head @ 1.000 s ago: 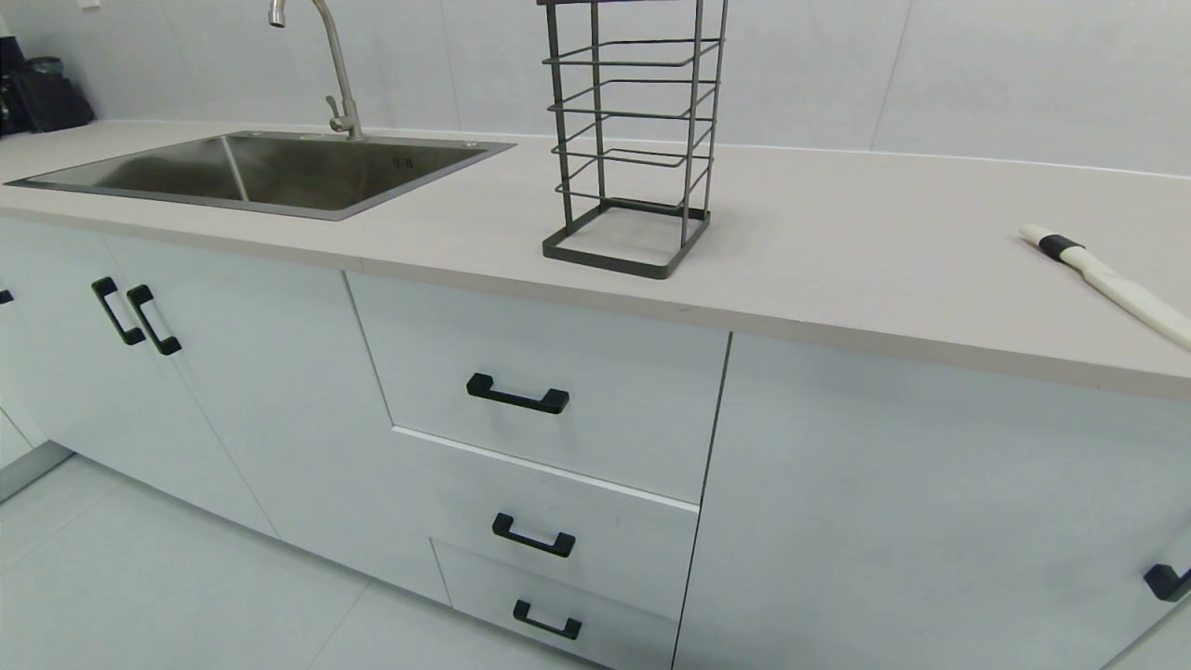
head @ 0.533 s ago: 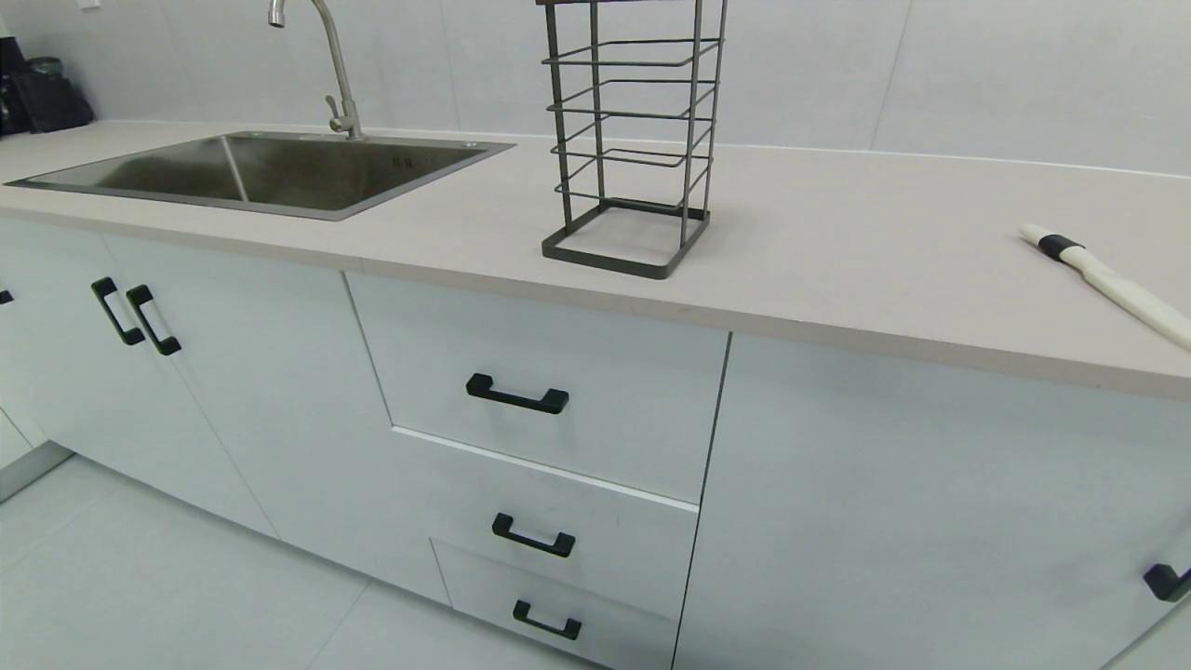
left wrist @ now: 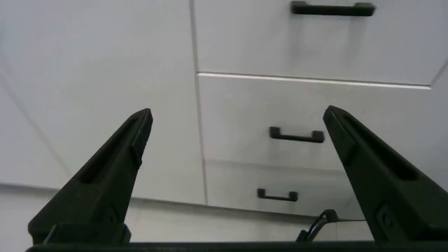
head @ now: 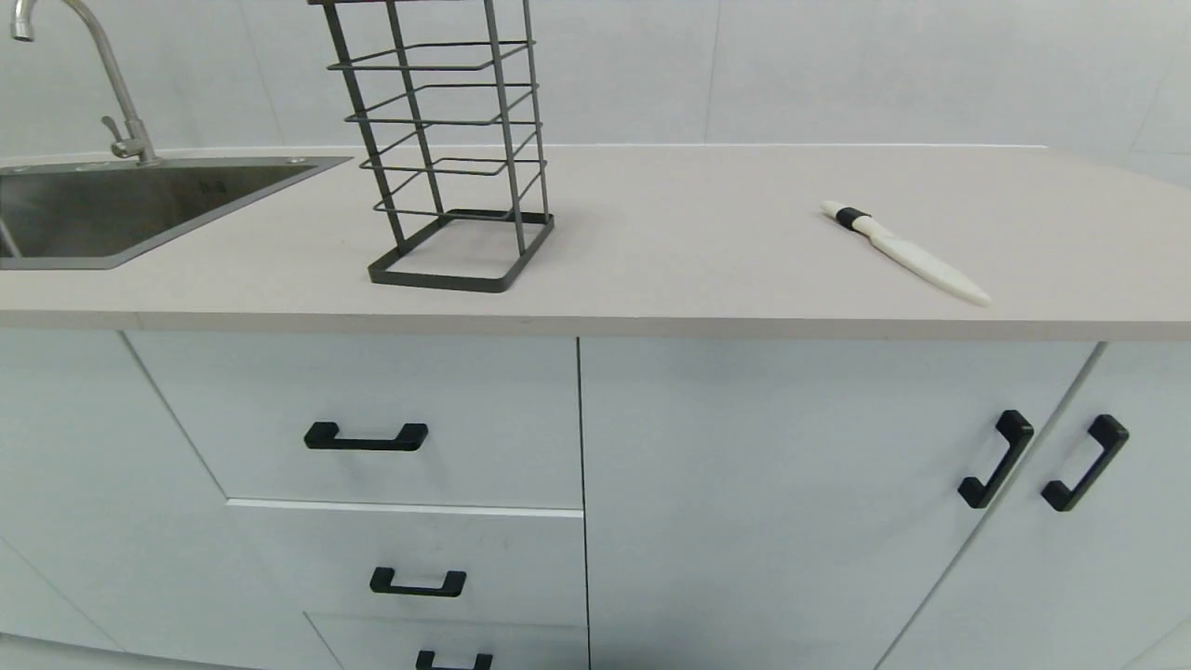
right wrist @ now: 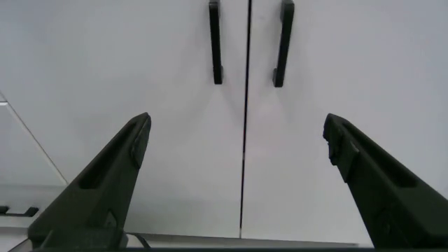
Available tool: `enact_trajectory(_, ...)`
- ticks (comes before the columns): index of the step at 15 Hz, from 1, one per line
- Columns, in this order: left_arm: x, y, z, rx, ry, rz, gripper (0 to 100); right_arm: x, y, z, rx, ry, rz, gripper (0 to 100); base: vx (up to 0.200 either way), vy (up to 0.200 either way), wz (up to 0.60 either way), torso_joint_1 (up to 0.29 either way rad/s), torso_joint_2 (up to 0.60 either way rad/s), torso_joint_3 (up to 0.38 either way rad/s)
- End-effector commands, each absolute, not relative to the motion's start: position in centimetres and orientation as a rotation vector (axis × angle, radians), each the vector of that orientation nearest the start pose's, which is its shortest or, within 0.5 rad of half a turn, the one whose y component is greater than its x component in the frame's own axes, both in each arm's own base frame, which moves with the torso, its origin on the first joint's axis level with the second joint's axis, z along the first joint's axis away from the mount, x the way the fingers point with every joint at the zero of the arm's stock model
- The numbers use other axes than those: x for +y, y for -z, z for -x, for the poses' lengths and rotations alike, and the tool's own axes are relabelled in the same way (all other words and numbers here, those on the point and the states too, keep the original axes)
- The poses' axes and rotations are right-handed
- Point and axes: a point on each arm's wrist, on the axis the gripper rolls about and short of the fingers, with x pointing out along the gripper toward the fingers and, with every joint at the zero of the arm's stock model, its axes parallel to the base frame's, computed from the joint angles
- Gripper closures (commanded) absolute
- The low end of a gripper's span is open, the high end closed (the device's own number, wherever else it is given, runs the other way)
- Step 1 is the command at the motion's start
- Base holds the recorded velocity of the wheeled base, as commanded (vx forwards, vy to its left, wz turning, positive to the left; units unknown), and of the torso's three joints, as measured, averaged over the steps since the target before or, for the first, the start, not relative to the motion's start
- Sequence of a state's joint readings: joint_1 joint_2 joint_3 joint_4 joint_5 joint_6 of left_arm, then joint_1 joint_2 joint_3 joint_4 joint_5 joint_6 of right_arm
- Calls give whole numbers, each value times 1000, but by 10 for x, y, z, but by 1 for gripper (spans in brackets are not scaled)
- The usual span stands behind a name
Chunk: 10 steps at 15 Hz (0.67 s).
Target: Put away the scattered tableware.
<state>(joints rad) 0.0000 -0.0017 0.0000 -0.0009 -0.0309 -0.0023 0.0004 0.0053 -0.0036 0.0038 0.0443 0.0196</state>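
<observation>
A white knife with a black band (head: 901, 251) lies on the grey countertop (head: 707, 242) toward the right, near the front edge. A dark wire rack (head: 445, 149) stands upright on the counter, left of centre, with nothing in it. My left gripper (left wrist: 238, 119) hangs open, low in front of the drawers (left wrist: 301, 133), with nothing between its fingers. My right gripper (right wrist: 238, 126) is open too, facing the double cabinet doors (right wrist: 246, 105) and their two black handles. Both grippers are below counter height, far from the knife.
A steel sink (head: 102, 209) with a curved tap (head: 102, 74) sits at the counter's left end. Under the counter are stacked drawers (head: 372, 437) with black handles and a double cabinet (head: 1042, 461) at the right. Open counter lies between rack and knife.
The whole head view has shifted: the camera has turned to the right, so sink and rack sit further left and the knife nearer the middle. The things themselves have not moved.
</observation>
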Motion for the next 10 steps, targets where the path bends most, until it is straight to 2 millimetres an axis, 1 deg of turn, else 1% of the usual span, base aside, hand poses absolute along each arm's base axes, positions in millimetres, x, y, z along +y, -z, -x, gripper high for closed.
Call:
enact_trajectory(1, -1, -76, 23, -3, 31, 0, 0, 1, -76, 22, 10, -46, -20, 0, 200, 0, 0, 2, 2, 2)
enact_trajectory(2, -1, -76, 23, -3, 31, 1, 0, 1, -76, 22, 10, -46, -20, 0, 200, 0, 0, 2, 2, 2)
enact_trajectory(4, -1, -76, 23, -2, 29, 2, 0, 1, -76, 22, 10, -46, -20, 0, 200, -200, 0, -2, -2, 2)
enact_trajectory(8, -1, -76, 23, -2, 29, 2, 0, 1, -76, 22, 10, -46, -20, 0, 0, 0, 0, 0, 0, 0)
enact_trajectory(10, -1, -76, 23, -2, 29, 0, 0, 1, -76, 22, 10, -44, -20, 0, 0, -200, 0, -5, 0, 5)
